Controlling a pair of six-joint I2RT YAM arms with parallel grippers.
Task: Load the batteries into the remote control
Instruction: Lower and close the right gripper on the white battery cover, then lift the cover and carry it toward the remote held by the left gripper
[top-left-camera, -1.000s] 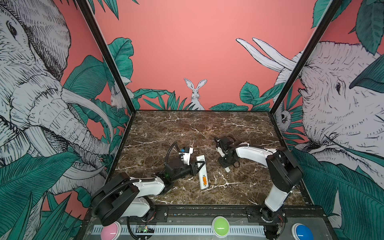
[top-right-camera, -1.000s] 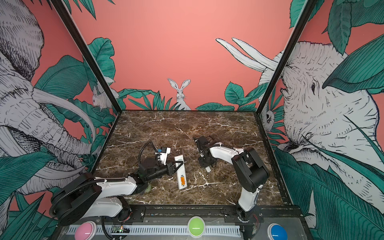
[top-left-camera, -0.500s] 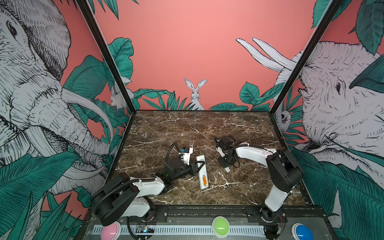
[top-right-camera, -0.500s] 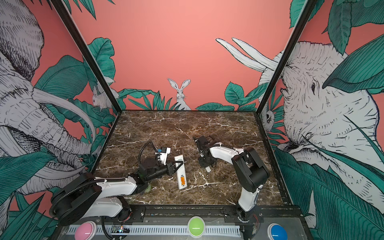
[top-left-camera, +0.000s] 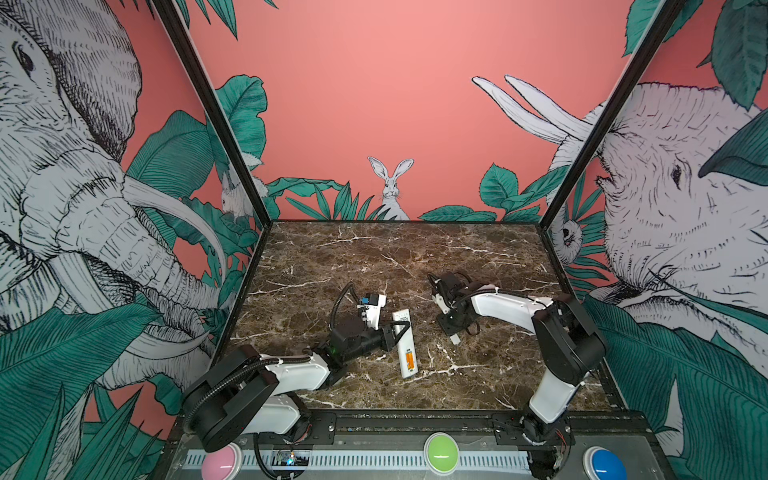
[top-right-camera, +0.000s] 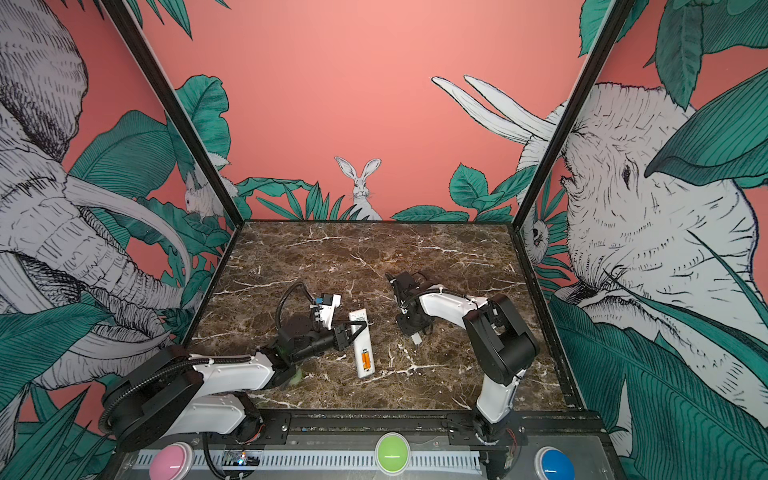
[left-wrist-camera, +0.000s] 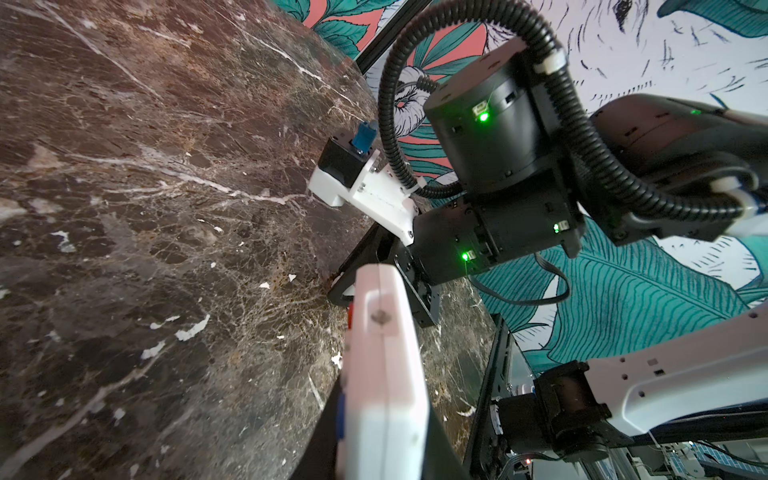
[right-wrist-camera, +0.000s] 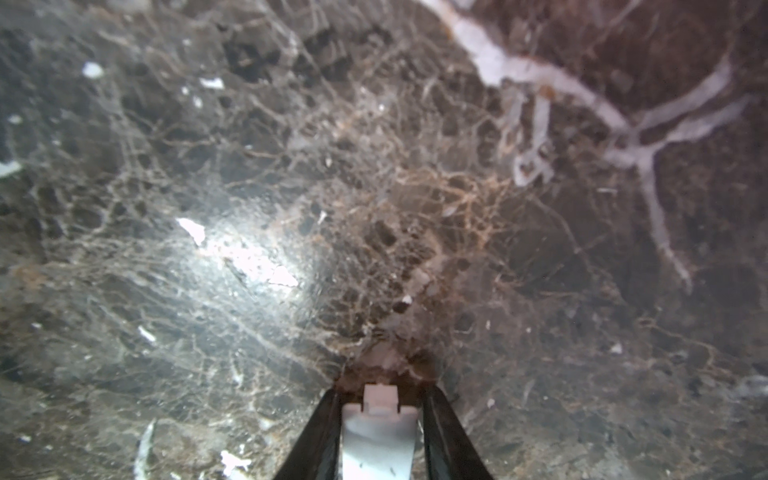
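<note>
The white remote control is held back-up above the marble table, left of the middle. Two orange batteries sit side by side in its open compartment at the near end. My left gripper is shut on the remote's far half; the left wrist view shows the remote on edge between the dark fingers. To the right, my right gripper points down, shut on the small white cover strip, whose tip touches the marble.
Patterned walls and black frame posts enclose the table on three sides. Pink, green and blue buttons sit along the front rail. Bare marble stretches behind both arms.
</note>
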